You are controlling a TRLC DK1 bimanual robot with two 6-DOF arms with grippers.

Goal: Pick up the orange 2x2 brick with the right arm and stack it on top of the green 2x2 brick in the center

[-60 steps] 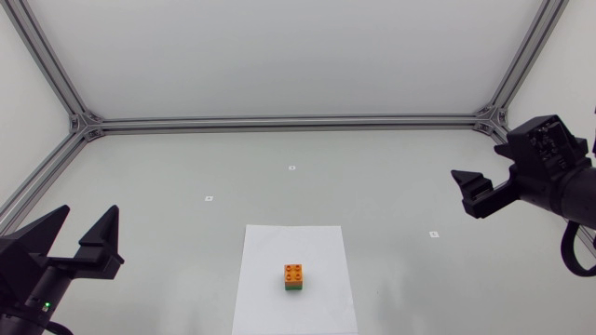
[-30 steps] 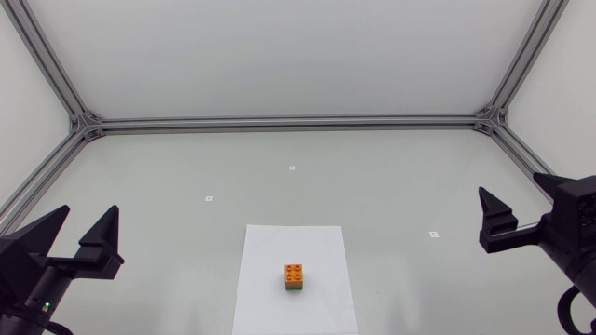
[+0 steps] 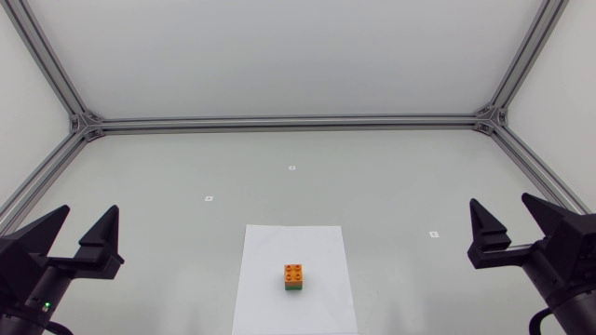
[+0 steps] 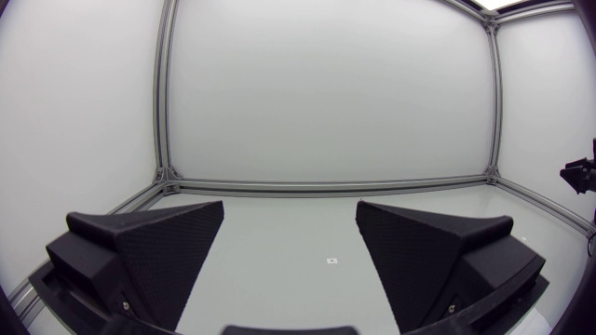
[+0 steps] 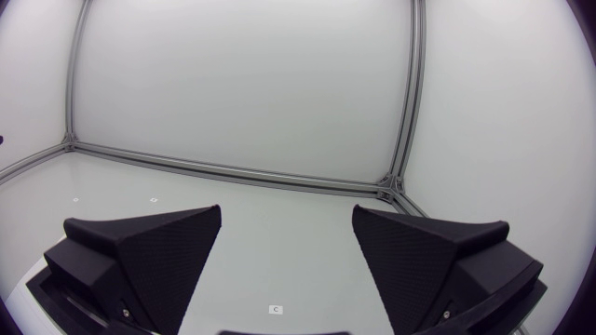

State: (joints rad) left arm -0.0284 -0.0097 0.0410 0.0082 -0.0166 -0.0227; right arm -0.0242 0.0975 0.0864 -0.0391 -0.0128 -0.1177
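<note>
In the head view the orange 2x2 brick (image 3: 294, 273) sits stacked on the green 2x2 brick (image 3: 294, 288), on a white sheet of paper (image 3: 294, 249) near the table's front middle. My right gripper (image 3: 510, 220) is open at the right edge, far from the stack, with nothing between its fingers. At the left edge my left gripper (image 3: 80, 229) is open too. Each wrist view shows its own open gripper, the left (image 4: 291, 242) and the right (image 5: 287, 244), looking across bare table; the bricks are not in them.
An aluminium frame (image 3: 289, 121) runs along the table's back and sides. Small white markers (image 3: 291, 167) dot the grey surface. My right arm's tip (image 4: 579, 173) shows far off beside the left gripper in the left wrist view.
My right arm has pulled back from mid-right toward the front right edge and turned, so both fingers now show. The left arm and the stacked bricks have not moved.
</note>
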